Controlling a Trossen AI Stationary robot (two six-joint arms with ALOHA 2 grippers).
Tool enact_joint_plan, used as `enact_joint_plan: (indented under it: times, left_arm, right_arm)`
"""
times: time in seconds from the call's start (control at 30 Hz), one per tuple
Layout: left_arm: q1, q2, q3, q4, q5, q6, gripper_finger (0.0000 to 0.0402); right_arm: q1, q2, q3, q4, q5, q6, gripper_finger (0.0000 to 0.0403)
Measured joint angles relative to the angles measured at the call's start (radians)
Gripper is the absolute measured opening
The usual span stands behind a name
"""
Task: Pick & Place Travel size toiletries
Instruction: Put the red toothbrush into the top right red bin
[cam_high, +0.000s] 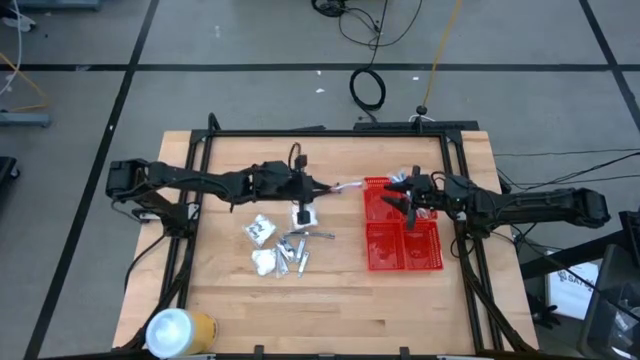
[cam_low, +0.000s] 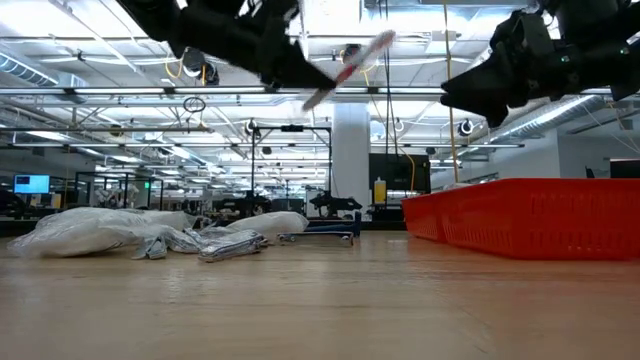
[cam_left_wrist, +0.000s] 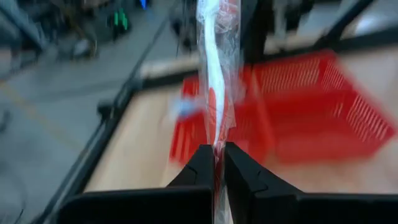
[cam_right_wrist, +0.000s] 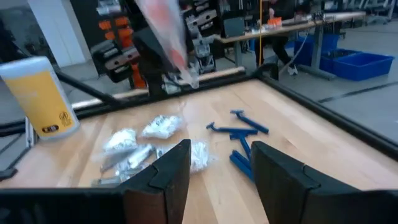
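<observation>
My left gripper (cam_high: 322, 188) hangs above the table's middle, shut on a clear-wrapped toothbrush (cam_left_wrist: 214, 68) with a white and red handle. The toothbrush points toward the red basket (cam_high: 404, 245). My right gripper (cam_right_wrist: 217, 168) is open and empty, held above the basket's far-left part (cam_high: 398, 197). The other toiletries lie loose on the wood in a pile (cam_high: 282, 245): white crinkly packets (cam_right_wrist: 158, 126), silver-grey tubes (cam_right_wrist: 127, 158) and blue razors (cam_right_wrist: 239, 140). My left gripper pinches the wrapped toothbrush between its two fingers (cam_left_wrist: 200, 167) at one end of the wrapper (cam_left_wrist: 217, 144). The rest sticks out ahead of the fingers toward the basket. In the low view the toothbrush (cam_low: 352, 62) is lifted clear of the table and slants upward.
A large white-and-yellow tub (cam_high: 180, 330) stands near the table's near-left corner. The basket (cam_low: 530, 215) sits on the right half of the table, divided into compartments. A black frame (cam_high: 330, 133) runs around the table. Bare wood lies along the near edge.
</observation>
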Motion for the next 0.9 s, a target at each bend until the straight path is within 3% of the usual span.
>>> enact_joint_plan:
  times: [0.27, 0.57, 0.9]
  left_arm:
    - [0.010, 0.034, 0.002, 0.301, 0.225, -0.023, 0.0005]
    - [0.026, 0.181, 0.002, 0.515, 0.233, -0.118, 0.0008]
    - [0.038, 0.235, 0.035, 0.542, 0.268, -0.153, 0.0007]
  right_arm:
    - [0.000, 0.118, 0.000, 0.286, -0.004, -0.076, 0.0162]
    - [0.064, 0.312, 0.001, 0.653, -0.006, -0.144, 0.0235]
    - [0.072, 0.478, 0.097, 0.684, -0.004, -0.157, 0.0239]
